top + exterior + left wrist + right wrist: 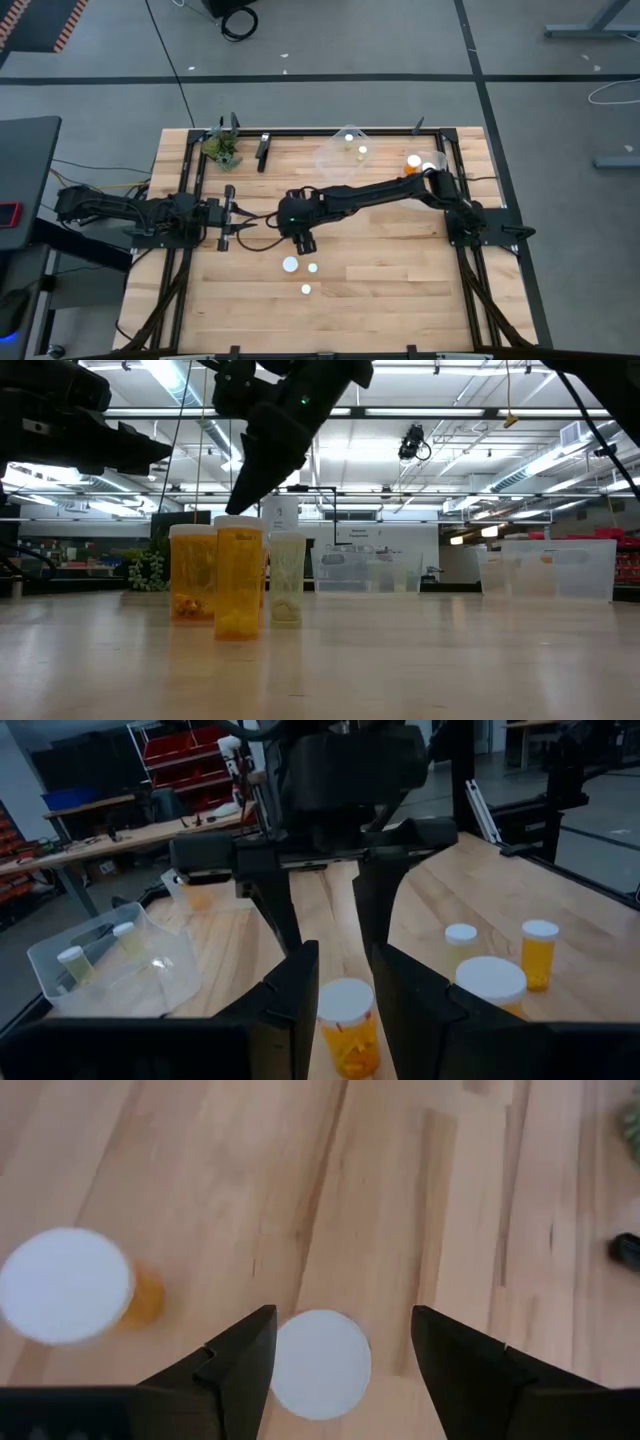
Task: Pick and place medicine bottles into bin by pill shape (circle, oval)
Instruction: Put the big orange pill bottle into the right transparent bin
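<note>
The right claw (338, 1370) is hanging released above an upright bottle (320, 1363), whose white cap is lying between the parted fingers; the bottle's long axis is running vertically, in line with a straight descent. Three more bottles (290, 265) are standing just beside it on the bench (400, 270). Farther off, the left claw (243, 221) is waiting, also released. The bin (345, 155) is sitting at the far edge.

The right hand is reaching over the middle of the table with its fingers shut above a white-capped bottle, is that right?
Not quite. The right hand does reach over the middle of the table above a white-capped bottle, but its fingers are open, not shut. The right wrist view shows them spread apart, with the cap showing in the gap between them.
</note>
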`<act>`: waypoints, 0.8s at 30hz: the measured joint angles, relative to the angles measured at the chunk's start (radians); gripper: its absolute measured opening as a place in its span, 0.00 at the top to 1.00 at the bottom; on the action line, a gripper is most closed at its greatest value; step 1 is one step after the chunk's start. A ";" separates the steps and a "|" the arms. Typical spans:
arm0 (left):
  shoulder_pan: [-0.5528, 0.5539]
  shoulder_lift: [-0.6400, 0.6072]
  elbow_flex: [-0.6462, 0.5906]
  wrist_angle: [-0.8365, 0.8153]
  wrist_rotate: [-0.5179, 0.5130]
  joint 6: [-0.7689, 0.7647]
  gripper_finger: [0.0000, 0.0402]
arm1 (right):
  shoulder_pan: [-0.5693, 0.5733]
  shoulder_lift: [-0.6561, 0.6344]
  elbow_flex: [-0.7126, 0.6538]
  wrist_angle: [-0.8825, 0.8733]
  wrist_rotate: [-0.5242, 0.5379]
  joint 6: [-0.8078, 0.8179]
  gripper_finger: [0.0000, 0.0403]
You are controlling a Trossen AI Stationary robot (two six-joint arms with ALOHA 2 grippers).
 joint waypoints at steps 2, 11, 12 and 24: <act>0.000 0.000 0.000 -0.003 0.000 0.000 0.73 | -0.005 0.002 0.000 0.002 -0.027 -0.001 0.41; 0.000 0.000 0.000 -0.001 0.000 0.000 0.73 | -0.024 0.003 -0.030 0.028 -0.116 -0.037 0.40; 0.000 0.000 0.000 -0.001 0.000 0.000 0.73 | -0.023 0.004 -0.035 0.024 -0.119 -0.044 0.39; 0.000 0.000 0.000 -0.001 0.000 0.000 0.73 | -0.020 0.005 -0.057 0.029 -0.086 -0.080 0.24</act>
